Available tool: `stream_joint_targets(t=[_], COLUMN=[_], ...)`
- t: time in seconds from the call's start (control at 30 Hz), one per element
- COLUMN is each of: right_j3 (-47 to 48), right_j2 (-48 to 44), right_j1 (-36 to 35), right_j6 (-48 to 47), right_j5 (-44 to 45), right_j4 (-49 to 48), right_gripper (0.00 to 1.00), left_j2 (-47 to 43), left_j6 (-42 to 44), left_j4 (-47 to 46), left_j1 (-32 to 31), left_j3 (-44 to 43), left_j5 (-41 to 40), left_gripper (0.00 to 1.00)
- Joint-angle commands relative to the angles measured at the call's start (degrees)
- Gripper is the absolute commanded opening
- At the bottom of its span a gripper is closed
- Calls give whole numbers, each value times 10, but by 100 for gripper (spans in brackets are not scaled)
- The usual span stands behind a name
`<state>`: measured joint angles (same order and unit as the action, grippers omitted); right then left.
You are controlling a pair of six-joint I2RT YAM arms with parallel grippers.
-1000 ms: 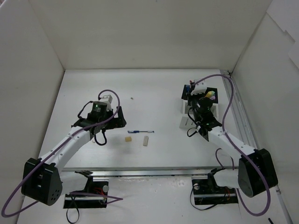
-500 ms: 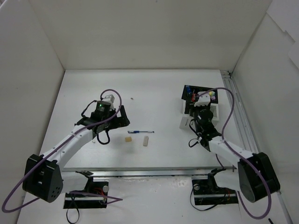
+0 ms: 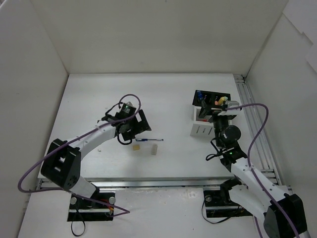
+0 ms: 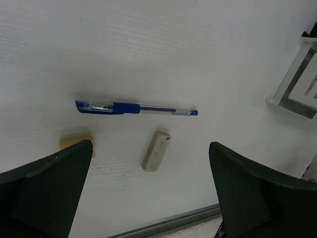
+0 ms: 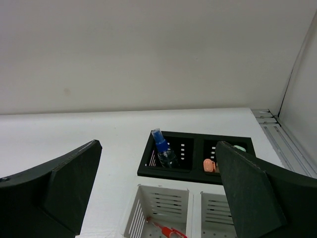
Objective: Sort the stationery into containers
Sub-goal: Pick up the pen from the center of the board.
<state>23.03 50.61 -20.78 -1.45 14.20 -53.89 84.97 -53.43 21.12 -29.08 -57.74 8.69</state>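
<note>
As blue-capped pen lies on counter just ahead of wide-spread left gripper, it's prob. the next pick; right gripper also spread, empty, w/ containers ahead.

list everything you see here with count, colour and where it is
pen: 1, clear and blue, flat on the table under the left gripper
erasers: 2, beige, on the table beside the pen
black box: 1, far right of the table
white box: 1, joined to the black box's near side
small bottle: 1, blue cap, black box, left compartment
markers: at least 2, orange and green, black box, right compartment
red item: 1, thin, in the white box
table: 1, white
left gripper: open
right gripper: open, by the boxes
</note>
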Motion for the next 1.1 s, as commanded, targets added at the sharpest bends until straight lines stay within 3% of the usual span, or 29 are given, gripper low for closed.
stream_joint_targets(t=[0.0, 0.43, 0.67, 1.07], right_j3=[4, 6, 1, 6], right_j2=[-24, -53, -69, -59], right_j1=[-5, -8, -7, -8], right_j6=[7, 12, 10, 2], right_j5=[21, 52, 66, 72], right_j4=[-23, 22, 28, 32], right_gripper=[98, 98, 98, 98], left_j2=[34, 92, 160, 219], left_j6=[-85, -257, -276, -266], left_j4=[19, 112, 120, 127], left_j1=[-15, -51, -51, -56], left_j3=[-49, -79, -123, -168], left_j5=[-14, -108, -119, -110], left_gripper=[100, 100, 96, 69])
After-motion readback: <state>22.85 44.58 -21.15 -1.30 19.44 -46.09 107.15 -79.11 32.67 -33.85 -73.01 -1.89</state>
